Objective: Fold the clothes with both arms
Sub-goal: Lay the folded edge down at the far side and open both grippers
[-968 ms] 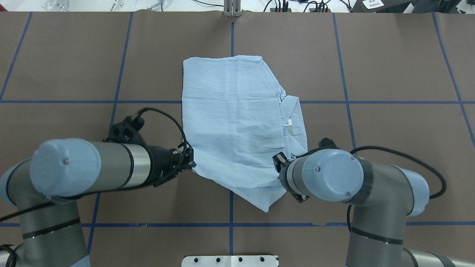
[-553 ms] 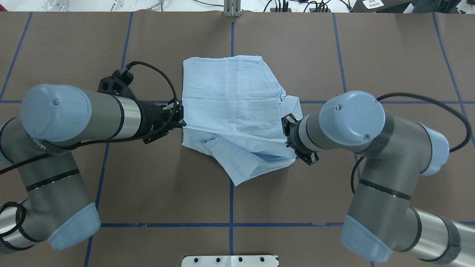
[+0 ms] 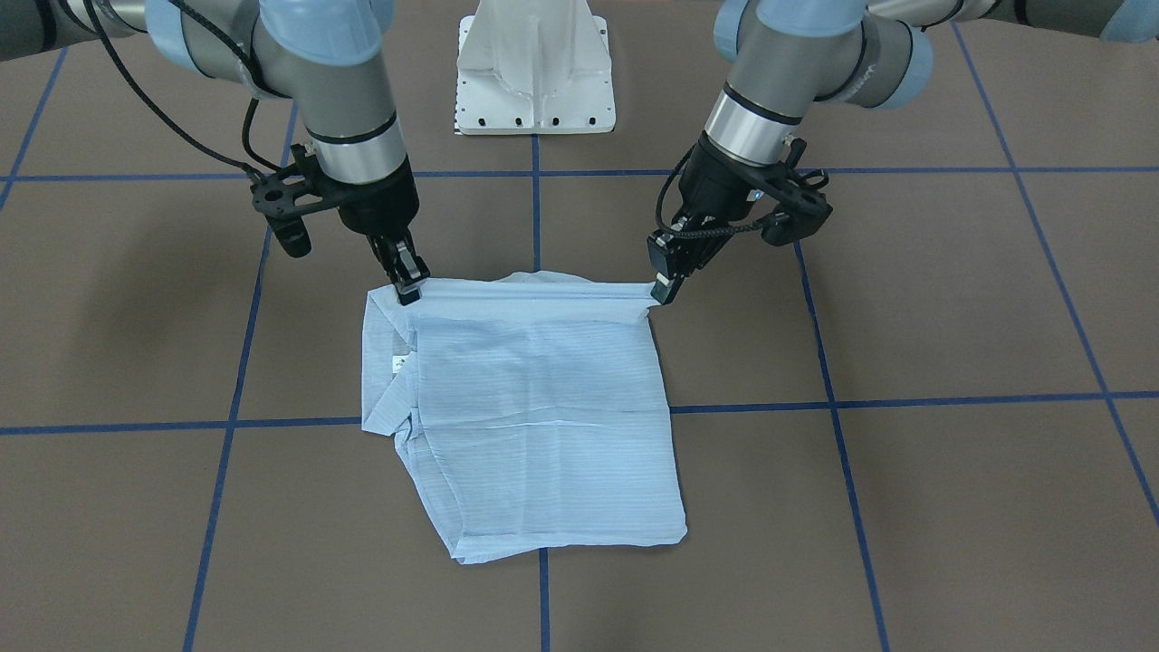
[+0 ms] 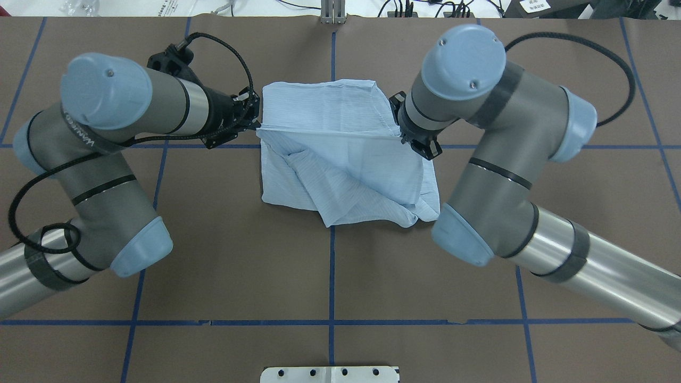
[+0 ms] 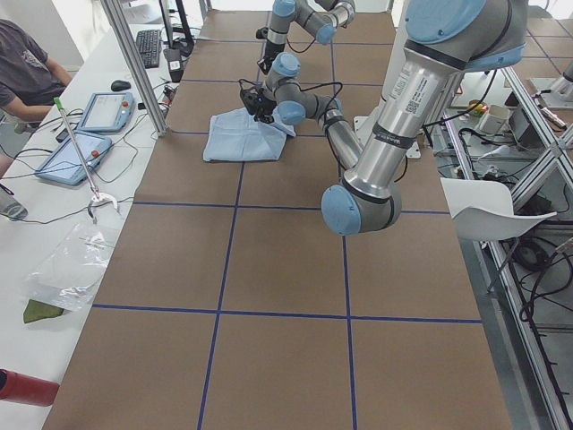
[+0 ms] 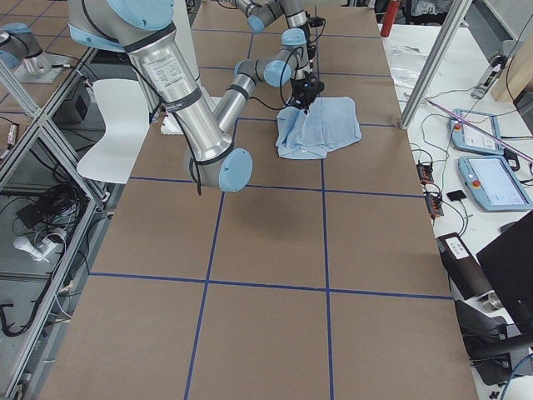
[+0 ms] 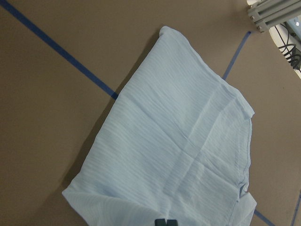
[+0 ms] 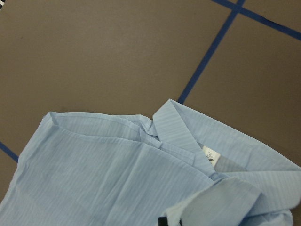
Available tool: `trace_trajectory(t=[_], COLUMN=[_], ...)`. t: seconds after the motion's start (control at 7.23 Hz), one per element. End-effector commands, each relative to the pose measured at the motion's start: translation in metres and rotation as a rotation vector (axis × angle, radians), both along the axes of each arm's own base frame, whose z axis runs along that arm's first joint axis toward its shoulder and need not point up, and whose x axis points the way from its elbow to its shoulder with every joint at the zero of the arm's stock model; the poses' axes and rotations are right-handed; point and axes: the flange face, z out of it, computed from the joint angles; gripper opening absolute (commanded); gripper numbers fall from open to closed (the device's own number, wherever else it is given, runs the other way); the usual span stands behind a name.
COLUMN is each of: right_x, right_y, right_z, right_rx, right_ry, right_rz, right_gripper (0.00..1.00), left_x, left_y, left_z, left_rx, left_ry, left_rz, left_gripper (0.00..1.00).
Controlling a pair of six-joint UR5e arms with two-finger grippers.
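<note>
The pale-blue striped shirt [image 4: 346,170] lies mid-table, folded into a rough square. Its edge nearest the robot is lifted and stretched taut between both grippers, over the rest of the shirt [image 3: 534,407]. My left gripper [image 4: 257,126] is shut on one end of that edge and shows on the right in the front-facing view [image 3: 664,292]. My right gripper [image 4: 403,137] is shut on the other end [image 3: 407,290], beside the collar and its neck tag [image 8: 210,155]. The left wrist view looks down over the flat shirt [image 7: 178,155]. Loose folds hang below the raised edge.
The white pedestal base [image 3: 534,81] stands at the robot's side of the brown table, which carries blue tape lines [image 4: 332,276]. An aluminium post [image 4: 332,13] stands at the far edge. A person [image 5: 27,72] and tablets [image 5: 103,112] are beyond the table.
Both grippers have carried the shirt's near edge away from the robot base, over the shirt toward its far side. The hanging cloth has been dragged along with it.
</note>
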Motion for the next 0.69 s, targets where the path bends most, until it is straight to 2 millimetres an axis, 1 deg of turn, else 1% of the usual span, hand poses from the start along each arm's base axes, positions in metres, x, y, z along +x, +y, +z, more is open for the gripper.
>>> trace_trajectory(t=[0.0,0.14,0.28,0.41,0.55], right_x=[-0.021,-0.03,-0.036,-0.042,-0.049], right_y=[-0.064,-0.089,-0.123,-0.145,-0.162], right_z=[0.0,-0.002,0.001,0.015,0.015], right_rx=[0.002,0.002,0.014,0.029,0.045], right_ry=[0.082,0.114,0.079,0.069,0.099], right_rz=[-0.033,-0.054,-0.051,-0.066,-0.104], right_gripper=[0.0,0.0,0.0,0.0,0.0], left_x=[0.014,0.016,0.022,0.033,0.036], left_y=[-0.056,-0.072,-0.09,-0.106,-0.124], left_z=[0.02,0.026,0.031,0.037,0.045], left_rx=[0.024,0.025,0.029,0.031,0.043], left_ry=[-0.023,-0.028,-0.028,-0.038,-0.049], left_rz=[-0.035,-0.047,-0.058,-0.06,-0.068], left_gripper=[0.0,0.0,0.0,0.0,0.0])
